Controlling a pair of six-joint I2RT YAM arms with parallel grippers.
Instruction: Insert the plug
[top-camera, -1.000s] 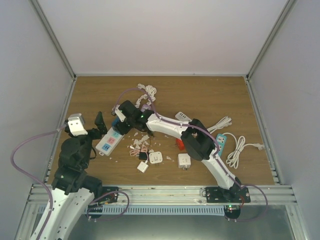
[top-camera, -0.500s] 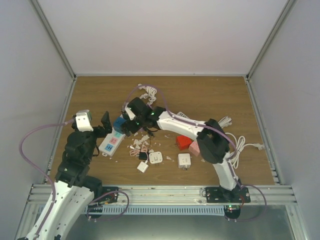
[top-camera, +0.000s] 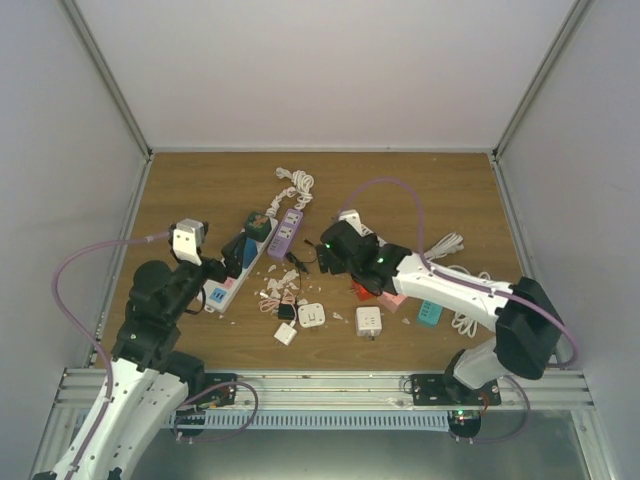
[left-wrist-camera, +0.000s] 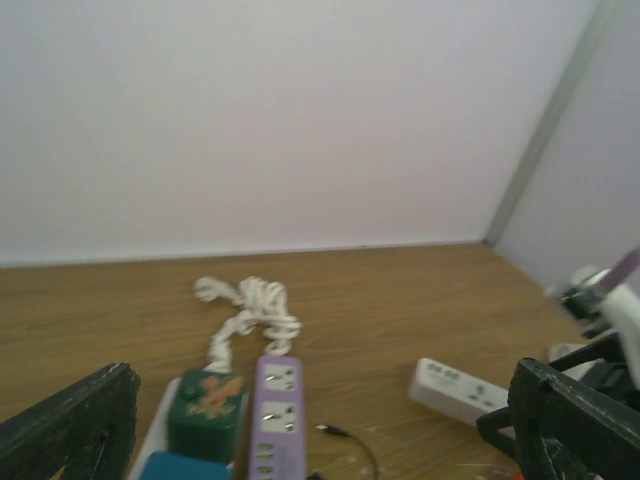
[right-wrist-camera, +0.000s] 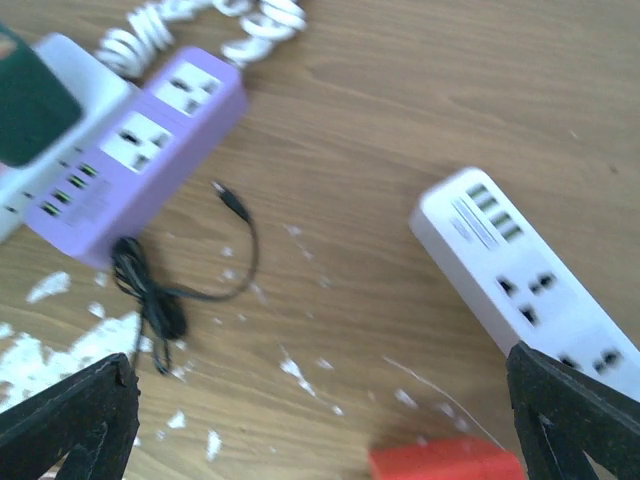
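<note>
Black left gripper: fingers spread wide, nothing between them. It is over the near part of the long white power strip.

Just ahead of it a green square plug block sits on that strip's far end, with a blue block next to it on the near side. A lilac power strip lies alongside; can't tell if the two strips touch. A twisted white cord bunches up beyond both.

Right gripper: also wide apart and empty, above the brown wooden tabletop, which is littered with white flakes. On its left is a thin black cable with a jack tip, by the lilac strip's end. On its right is a second white power strip. A red block is at the bottom edge.

In the top view the grippers are well apart. A white cube adapter lies nearer the bases.
</note>
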